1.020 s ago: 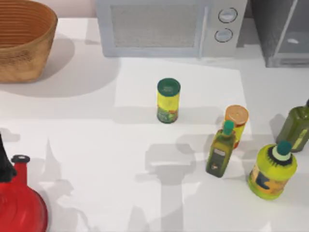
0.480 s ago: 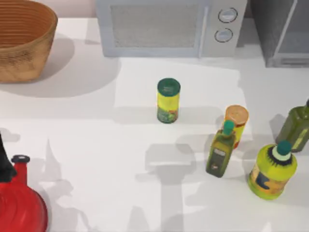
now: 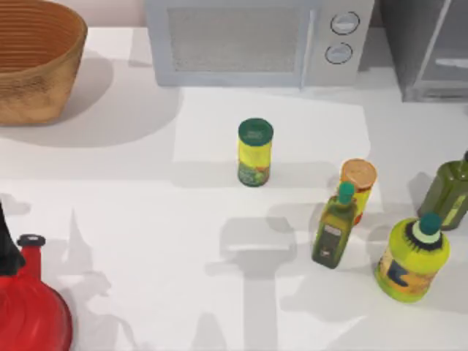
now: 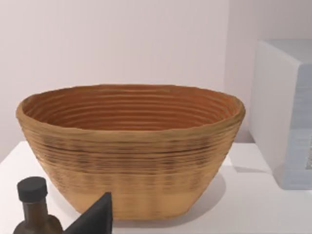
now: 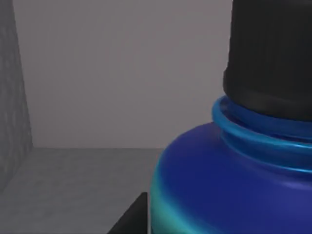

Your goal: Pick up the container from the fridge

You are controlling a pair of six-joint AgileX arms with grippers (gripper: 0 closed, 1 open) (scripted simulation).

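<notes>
The container [image 5: 229, 185] looms close in the right wrist view, with blue shoulders, a black ribbed cap [image 5: 273, 53] and a teal band low on its body. It stands on the grey floor [image 5: 73, 180] inside the fridge [image 3: 428, 51], which sits at the table's far right corner in the top view. One dark fingertip [image 5: 131, 219] of my right gripper shows just beside the container's shoulder. A dark fingertip [image 4: 95, 217] of my left gripper shows in the left wrist view, facing the woven basket [image 4: 131, 146].
A microwave [image 3: 248, 40] stands at the back, left of the fridge. The basket [image 3: 33, 58] is back left and a red kettle [image 3: 25, 307] front left. A yellow can [image 3: 254, 153] stands mid-table. At right stand an orange-lidded can [image 3: 358, 183], an olive bottle [image 3: 335, 227] and a yellow-green bottle [image 3: 413, 259].
A pale glint in the fridge's glass faded and came back slightly lower. The arm shadows on the table's front right shifted a little. The table objects stayed put.
</notes>
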